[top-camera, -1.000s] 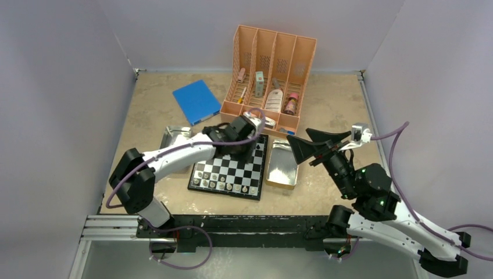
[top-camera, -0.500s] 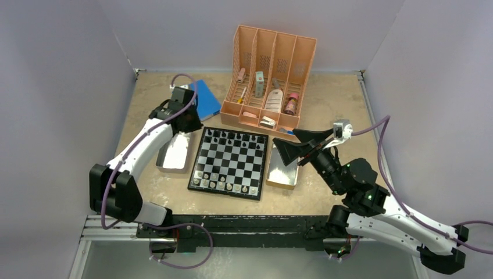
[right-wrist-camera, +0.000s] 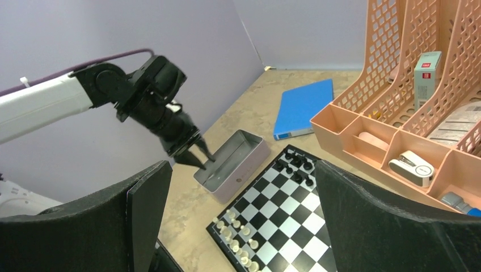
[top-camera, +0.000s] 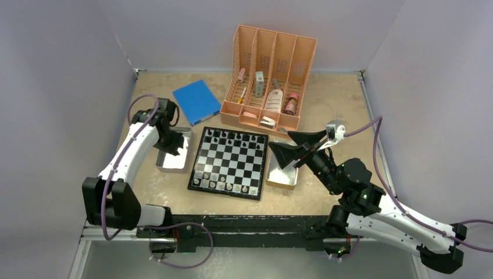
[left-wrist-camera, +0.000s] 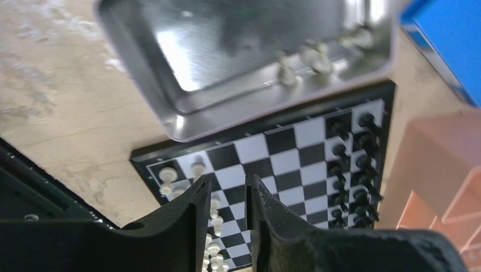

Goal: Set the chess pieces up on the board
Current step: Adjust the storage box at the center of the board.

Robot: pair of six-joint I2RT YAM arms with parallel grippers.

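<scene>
With the right gripper [top-camera: 280, 142] spread wide over the right tray [top-camera: 280, 180] and the board [top-camera: 232, 165] lying between the trays, the left gripper [left-wrist-camera: 224, 187], narrowly parted and empty above the left tray [left-wrist-camera: 187, 122], risks scattering the loose pale pieces [left-wrist-camera: 317, 56] at its far end instead of pinching one.

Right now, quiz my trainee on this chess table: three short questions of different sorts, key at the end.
1. True or false: the right pincer holds a chess piece.
2. Which pieces lie in the left metal tray? A black, B pale, C none.
3. Fill in: the black pieces line the edge of the board nearest the peach ___.
Key: 1 false, it gapes empty; 2 B; 3 organizer.
</scene>
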